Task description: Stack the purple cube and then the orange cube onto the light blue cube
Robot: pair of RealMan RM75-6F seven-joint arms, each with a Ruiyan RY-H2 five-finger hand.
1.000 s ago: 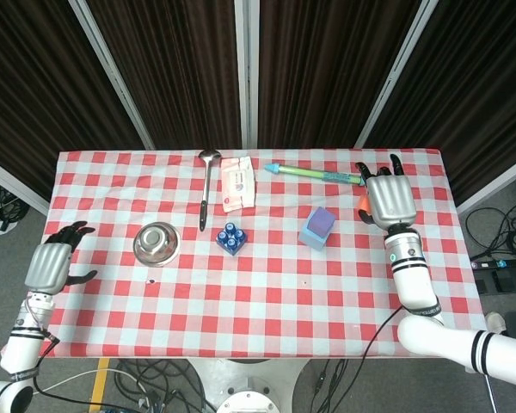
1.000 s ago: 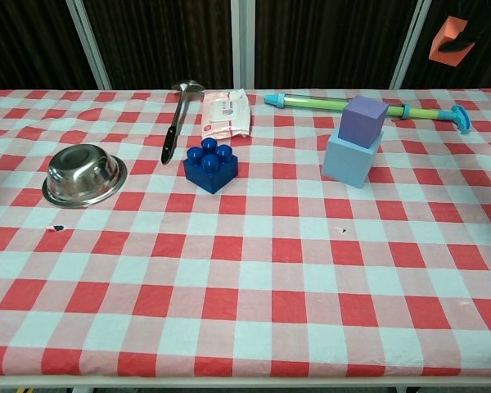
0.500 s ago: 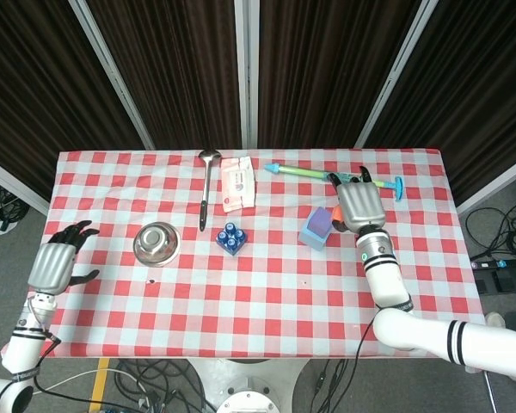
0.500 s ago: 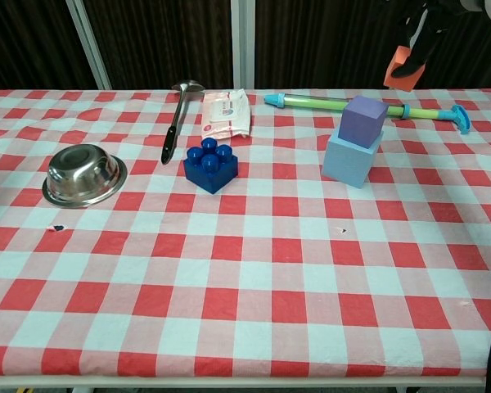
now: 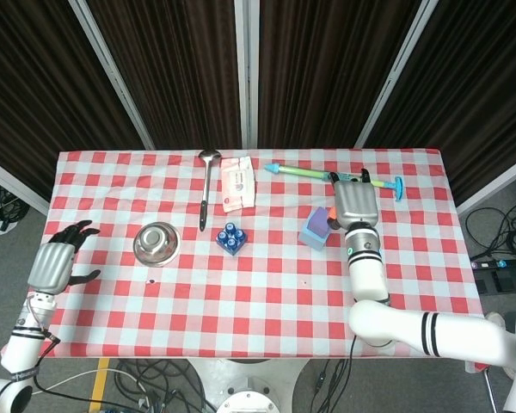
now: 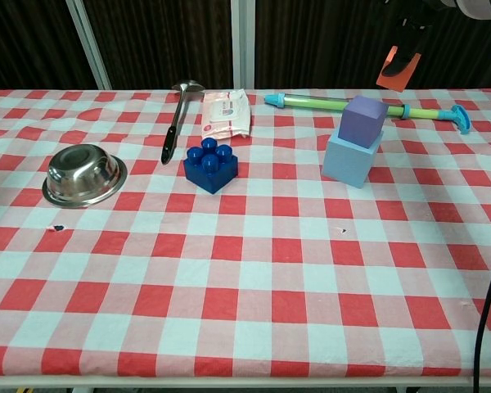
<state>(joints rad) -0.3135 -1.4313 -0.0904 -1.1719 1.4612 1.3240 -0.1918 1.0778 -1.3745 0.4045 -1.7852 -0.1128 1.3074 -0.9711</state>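
We saw the right hand (image 5: 355,205) raised above the counter (image 5: 267,284), back of the hand upward, its forearm running down toward the near edge just right of the light blue cube (image 6: 351,159). It held the orange cube (image 6: 397,69) pinched in its fingers; in the chest view that cube hung tilted in the air, up and to the right of the light blue cube and touching nothing below it. The purple cube (image 6: 365,119) sat on top of the light blue cube, slightly askew. From the head view only a sliver of the orange cube showed at the hand's left edge, and the chest view cut the hand off at the top, so we could not make out how the fingers lay. The left hand (image 5: 52,263) hovered far to the left of the light blue cube, over the counter's left edge, fingers spread and holding nothing.
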